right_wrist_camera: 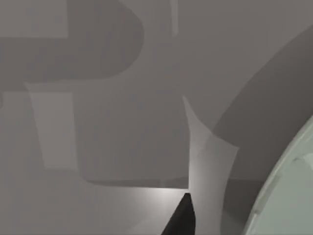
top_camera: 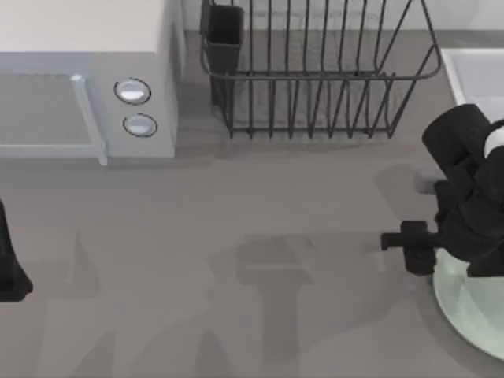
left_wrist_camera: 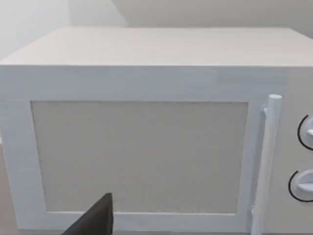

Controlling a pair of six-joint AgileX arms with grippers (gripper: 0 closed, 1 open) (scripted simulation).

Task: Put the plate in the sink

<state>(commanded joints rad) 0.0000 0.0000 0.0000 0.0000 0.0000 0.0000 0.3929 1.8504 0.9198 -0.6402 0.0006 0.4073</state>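
Observation:
The plate (top_camera: 471,311), pale mint green and glossy, lies flat on the table at the front right, partly cut off by the top view's edge. Its rim (right_wrist_camera: 286,196) shows in the right wrist view, with a dark tip of my right gripper close beside it. My right gripper (top_camera: 421,244) hangs low over the plate's left rim, and the arm covers part of the plate. The sink (top_camera: 472,72), a light basin with a pale raised rim, sits at the back right behind the arm. My left arm (top_camera: 11,266) is parked at the table's left edge.
A dark wire dish rack (top_camera: 323,71) with a black cutlery holder (top_camera: 224,35) stands at the back centre, left of the sink. A white microwave (top_camera: 87,79) occupies the back left and faces the left wrist camera (left_wrist_camera: 142,147). Bare grey tabletop (top_camera: 236,276) spans the middle.

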